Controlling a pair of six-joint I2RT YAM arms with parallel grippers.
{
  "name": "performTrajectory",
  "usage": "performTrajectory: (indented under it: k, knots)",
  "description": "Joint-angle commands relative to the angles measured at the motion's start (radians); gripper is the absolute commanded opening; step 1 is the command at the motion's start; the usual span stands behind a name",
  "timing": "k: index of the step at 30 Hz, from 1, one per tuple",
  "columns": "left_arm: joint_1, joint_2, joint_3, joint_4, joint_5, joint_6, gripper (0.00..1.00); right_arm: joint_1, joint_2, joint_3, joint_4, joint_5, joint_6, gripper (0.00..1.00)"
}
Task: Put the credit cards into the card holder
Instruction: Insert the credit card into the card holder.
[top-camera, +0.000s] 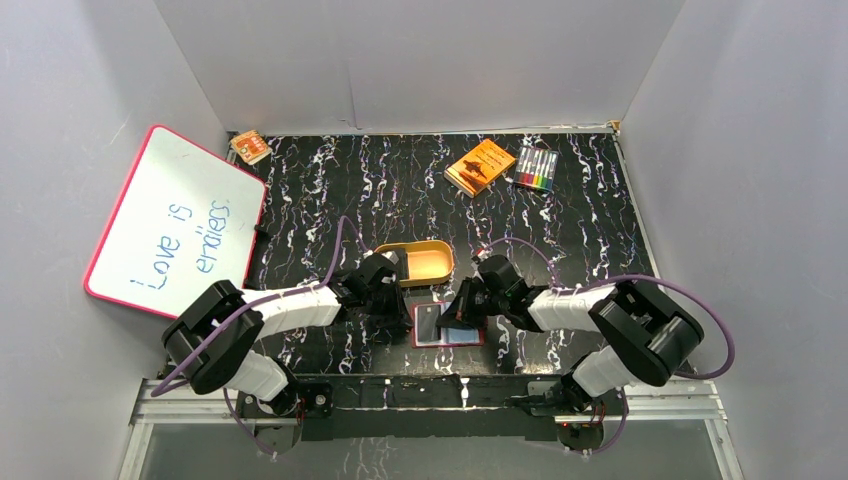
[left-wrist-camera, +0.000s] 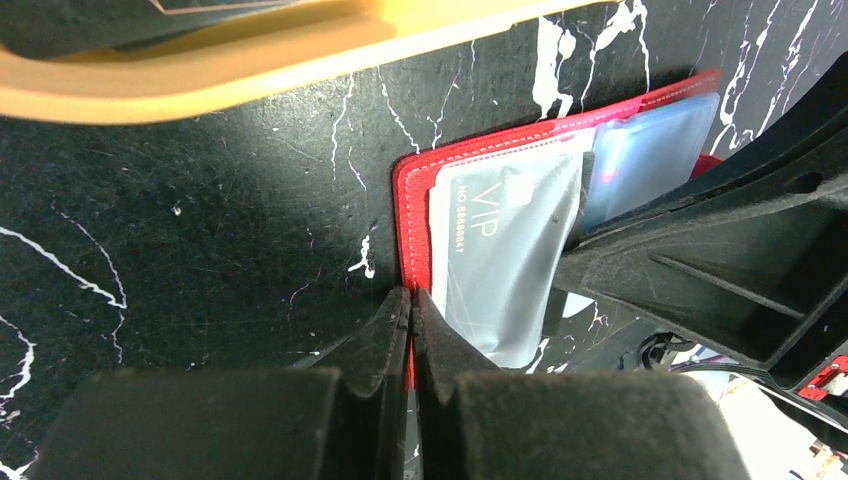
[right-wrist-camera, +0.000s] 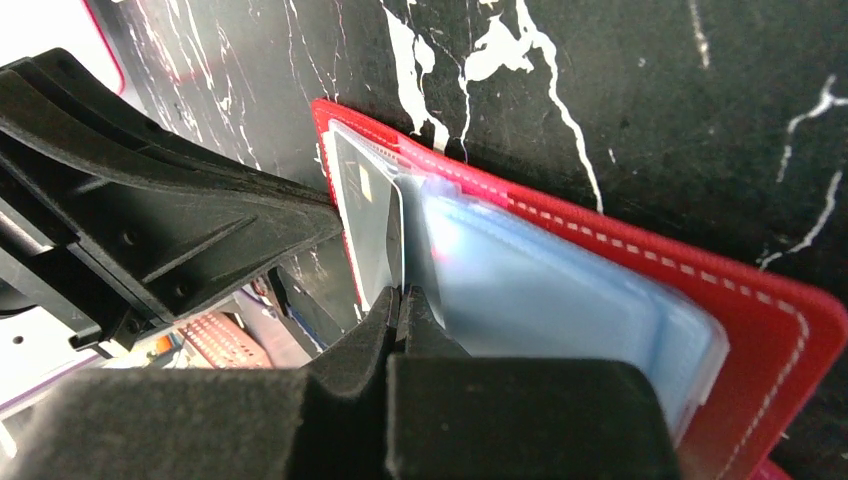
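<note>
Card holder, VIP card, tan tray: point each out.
card holder (left-wrist-camera: 409, 220): left wrist view, red stitched edge.
VIP card (left-wrist-camera: 495, 255): left wrist view, printed face.
tan tray (left-wrist-camera: 200, 72): left wrist view, near rim.

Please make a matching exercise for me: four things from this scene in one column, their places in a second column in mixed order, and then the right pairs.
Things:
1. whiteboard
2. marker pack
3. tan tray
4. card holder

Places:
A. lying open at the near edge
B. far right, beside the orange box
C. leaning at the far left
D. centre, just beyond the card holder

Pairs: 1-C, 2-B, 3-D, 4-A
</note>
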Motion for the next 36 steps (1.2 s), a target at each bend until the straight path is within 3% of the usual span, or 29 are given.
performTrajectory:
  k: [1,8,16,23,31,36]
  knots:
    - [-0.008,0.037,-0.012,-0.067,-0.002,0.026,0.00,0.016,0.035,0.040,-0.013,0.013,-0.046,0.00]
    - [-0.007,0.037,-0.015,-0.067,-0.005,0.028,0.00,0.021,0.022,0.056,-0.048,0.015,-0.077,0.00]
    - [-0.008,0.032,-0.020,-0.067,-0.011,0.025,0.00,0.021,-0.056,0.074,-0.135,0.051,-0.097,0.40]
    - [-0.009,0.020,-0.020,-0.077,-0.018,0.024,0.00,0.021,-0.114,0.097,-0.222,0.087,-0.105,0.50]
    - [-0.007,-0.017,-0.006,-0.114,-0.043,0.027,0.00,0.023,-0.168,0.197,-0.448,0.177,-0.189,0.52]
    - [-0.008,-0.077,0.017,-0.155,-0.065,0.028,0.00,0.026,-0.154,0.216,-0.424,0.137,-0.246,0.34]
